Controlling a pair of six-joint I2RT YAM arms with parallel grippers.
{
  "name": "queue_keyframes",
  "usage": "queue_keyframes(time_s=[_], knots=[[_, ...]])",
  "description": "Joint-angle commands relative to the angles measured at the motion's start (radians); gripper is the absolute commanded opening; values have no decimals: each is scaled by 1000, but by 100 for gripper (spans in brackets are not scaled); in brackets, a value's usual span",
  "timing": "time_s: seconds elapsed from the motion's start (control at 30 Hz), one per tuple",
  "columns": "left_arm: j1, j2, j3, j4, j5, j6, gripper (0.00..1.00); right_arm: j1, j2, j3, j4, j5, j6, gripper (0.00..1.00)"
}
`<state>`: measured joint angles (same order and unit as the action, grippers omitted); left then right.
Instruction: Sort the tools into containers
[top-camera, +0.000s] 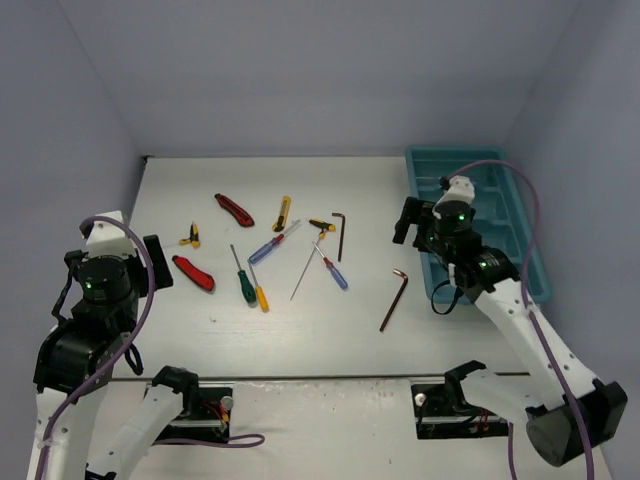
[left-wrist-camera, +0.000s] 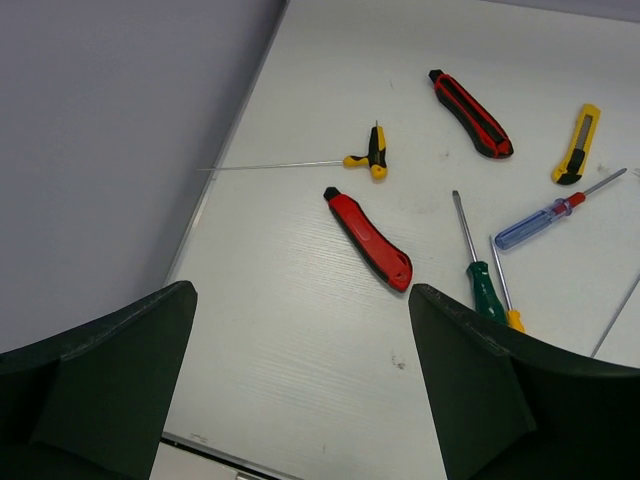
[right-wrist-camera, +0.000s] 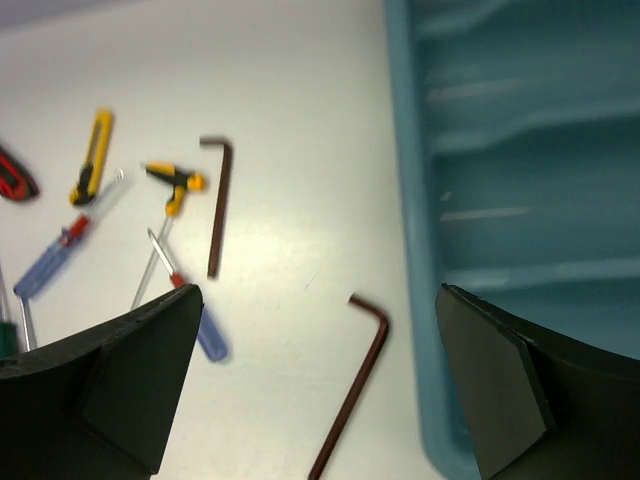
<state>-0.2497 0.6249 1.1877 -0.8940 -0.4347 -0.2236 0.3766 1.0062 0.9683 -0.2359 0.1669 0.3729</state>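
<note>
The tools lie loose on the white table. There are two red utility knives (top-camera: 234, 209) (top-camera: 193, 273) and a yellow utility knife (top-camera: 283, 213). There are green (top-camera: 242, 277), yellow-handled (top-camera: 258, 290) and blue (top-camera: 272, 243) screwdrivers. There are two dark hex keys (top-camera: 339, 235) (top-camera: 394, 299). The teal tray (top-camera: 505, 225) stands at the right, its visible compartments empty. My left gripper (left-wrist-camera: 300, 400) is open and empty, near the table's front left, short of the near red knife (left-wrist-camera: 368, 238). My right gripper (right-wrist-camera: 315, 390) is open and empty, above the near hex key (right-wrist-camera: 355, 385), beside the tray's left wall (right-wrist-camera: 405, 200).
A second blue screwdriver (top-camera: 332, 270) and two small yellow-and-black tools (top-camera: 190, 237) (top-camera: 321, 226) lie among the others. Grey walls close the table at the back and both sides. The left wall (left-wrist-camera: 110, 150) is close to my left gripper.
</note>
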Motion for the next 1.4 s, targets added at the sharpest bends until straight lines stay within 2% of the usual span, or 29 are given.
queue_keyframes(time_s=[0.0, 0.13, 0.17, 0.23, 0.3, 0.43, 0.63, 0.8, 1.03, 1.2, 1.37], knots=[[-5, 19, 39, 27, 31, -39, 86, 103, 35, -55, -3, 96, 219, 100], [-5, 7, 40, 27, 25, -40, 86, 248, 92, -59, -82, 240, 317, 99], [-5, 5, 39, 27, 24, -40, 85, 266, 109, -67, -95, 265, 350, 96], [-5, 0, 34, 27, 30, -40, 86, 305, 131, -88, -128, 291, 429, 73], [-5, -6, 30, 26, 37, -42, 86, 324, 144, -120, -152, 307, 502, 64], [-6, -17, 24, 26, 46, -55, 86, 347, 185, -167, -205, 348, 664, 62], [-20, -19, 21, 27, 68, -71, 86, 352, 281, -169, -253, 379, 761, 60], [-34, -28, 18, 27, 67, -69, 86, 352, 333, -202, -253, 368, 848, 53], [-51, -42, 6, 17, 39, -52, 86, 349, 401, -221, -252, 341, 916, 44], [-58, -50, 2, 17, 28, -43, 86, 337, 429, -240, -233, 323, 931, 42], [-65, -50, -1, 17, 24, -37, 86, 305, 438, -285, -139, 253, 907, 41]])
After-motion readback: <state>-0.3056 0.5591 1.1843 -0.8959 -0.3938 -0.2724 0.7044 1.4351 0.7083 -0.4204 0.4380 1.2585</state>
